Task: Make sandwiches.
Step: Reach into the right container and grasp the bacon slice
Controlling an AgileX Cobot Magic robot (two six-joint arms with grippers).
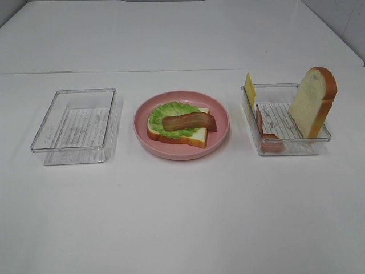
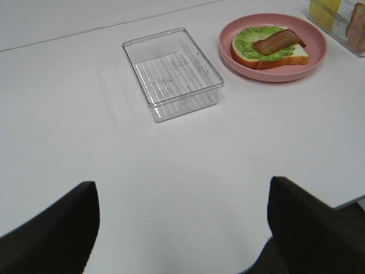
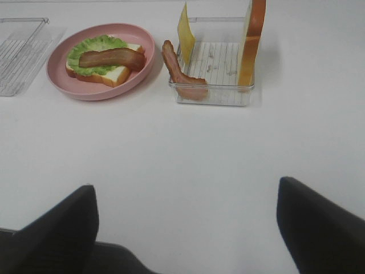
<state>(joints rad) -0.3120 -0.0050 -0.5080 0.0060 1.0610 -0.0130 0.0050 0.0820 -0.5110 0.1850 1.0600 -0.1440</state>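
Sandwich: an open stack [image 1: 181,127] lies on the pink plate [image 1: 219,136] mid-desk [image 1: 182,217]. It is made of a bottom bread slice [image 1: 197,137], a lettuce leaf [image 1: 171,113] and a bacon strip [image 1: 189,121] laid across the top.
Right tray: a clear box [image 1: 288,147] stands at 3 o'clock of the plate, close but apart from it.
Inside it: a cheese slice [image 1: 250,88] stands on edge at the tray's 11 o'clock corner. A second bacon strip [image 1: 260,123] leans on the 9 o'clock wall. An upright bread slice [image 1: 312,100] leans at the 3 o'clock side, rising well above the rim.
In the way: the tray walls ring all three pieces.
Left tray: a clear box with a ribbed floor [image 1: 43,137] sits at 9 o'clock of the plate.
Left hand [image 2: 179,185]: fingers spread wide, gripping nothing, above bare desk and well short of the left tray.
Right hand [image 3: 183,185]: fingers spread wide, gripping nothing, well short of the right tray.
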